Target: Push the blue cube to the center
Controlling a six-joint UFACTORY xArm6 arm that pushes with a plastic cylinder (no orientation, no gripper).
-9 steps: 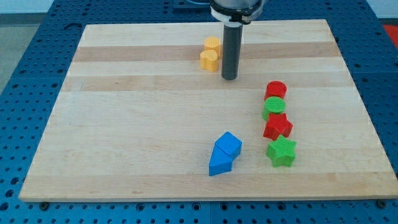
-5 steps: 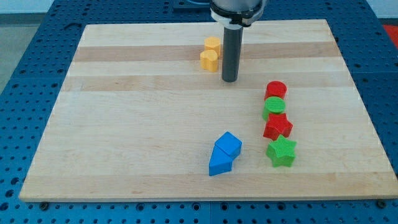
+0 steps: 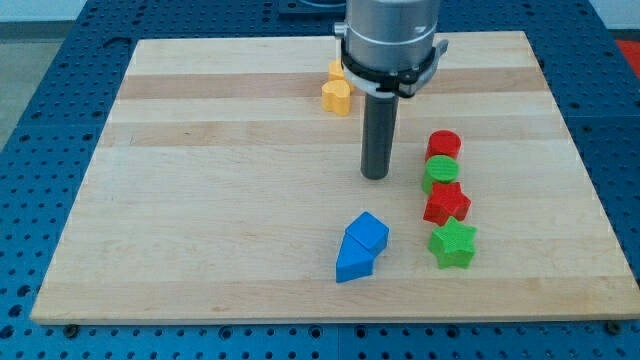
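Note:
The blue cube sits on the wooden board below its middle, toward the view's bottom. It touches a blue wedge-like block at its lower left. My tip rests on the board above the blue cube, a short way off and apart from it. The tip stands just left of the green cylinder.
At the view's right is a column of blocks: a red cylinder, the green cylinder, a red star and a green star. Two yellow blocks sit near the top, partly behind the arm.
My tip has moved toward the view's bottom, from beside the yellow blocks to a spot closer to the blue cube. No block has moved.

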